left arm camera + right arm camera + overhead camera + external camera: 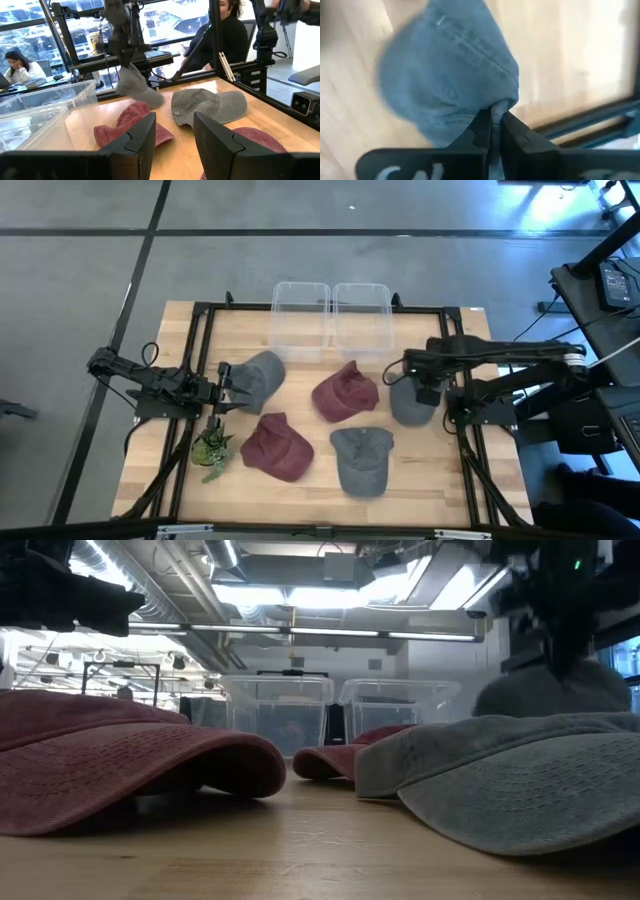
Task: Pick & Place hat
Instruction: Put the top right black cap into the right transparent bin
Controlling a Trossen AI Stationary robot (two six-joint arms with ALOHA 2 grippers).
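Note:
Five caps are in play. My right gripper (422, 392) hangs over the table's right side, shut on a grey cap (408, 406) that dangles under it (137, 86). Another grey cap (262, 375) lies far left, and my left gripper (222, 386) stands open just left of it, fingers (172, 145) apart with nothing between them. Two maroon caps (345, 392) (275, 446) and a third grey cap (362, 460) rest crown-up on the wood. My right gripper pinches a bunched fold of the grey cap's cloth (496, 106) between its two fingers, coming from above and pointing down. The cap hangs below the fingers (555, 690), tilted; in the left wrist view it appears lifted off the table.
Two clear plastic bins (300, 320) (362, 318) sit side by side at the far edge. A small potted plant (212, 448) stands near my left gripper. A black frame rail (462, 430) runs along the right side. People sit beyond the table (225, 25).

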